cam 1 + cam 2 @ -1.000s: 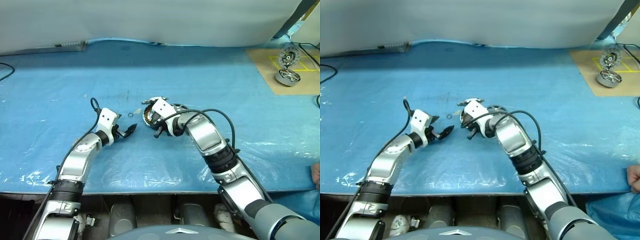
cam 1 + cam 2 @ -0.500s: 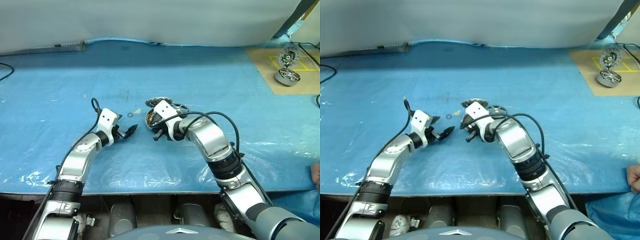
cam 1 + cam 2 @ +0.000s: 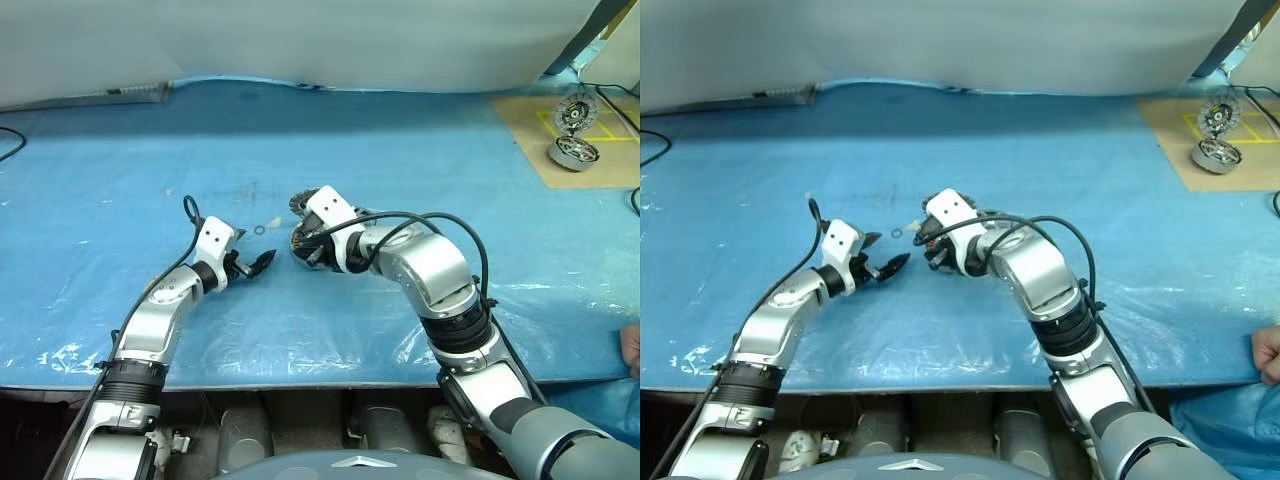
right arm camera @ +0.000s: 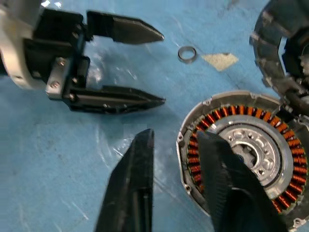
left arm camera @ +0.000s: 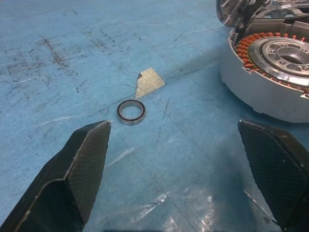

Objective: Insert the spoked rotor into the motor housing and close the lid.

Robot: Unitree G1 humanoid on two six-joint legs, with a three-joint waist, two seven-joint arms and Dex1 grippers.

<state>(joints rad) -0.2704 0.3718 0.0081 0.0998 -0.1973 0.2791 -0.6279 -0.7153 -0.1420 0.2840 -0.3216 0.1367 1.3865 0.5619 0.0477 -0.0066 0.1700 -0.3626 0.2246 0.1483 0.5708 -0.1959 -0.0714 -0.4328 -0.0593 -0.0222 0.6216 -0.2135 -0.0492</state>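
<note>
The motor housing point(image 4: 241, 145), a silver cup with copper windings and a silver hub, lies mid-table on the blue sheet. Its toothed grey lid point(image 4: 270, 53) stands open at the far side. My right gripper point(image 4: 177, 136) hangs just above the housing's near-left rim. It is open and holds nothing, with one finger over the windings and the other outside the wall. My left gripper point(image 5: 174, 126) rests open left of the housing point(image 5: 270, 67), empty. A dark-rimmed spoked wheel, seemingly the spoked rotor point(image 3: 577, 112), sits right beside the housing, at its far-right side.
A small metal ring point(image 5: 131, 111) and a scrap of tape point(image 5: 148, 81) lie between the left gripper and the housing. A chrome drum point(image 3: 573, 152) sits on a tan board point(image 3: 530, 130) at the far right. A person's hand point(image 3: 632, 350) shows at the right edge.
My right gripper, shut a second ago, has lifted, rolled and opened over the housing. The left arm has kept still.
</note>
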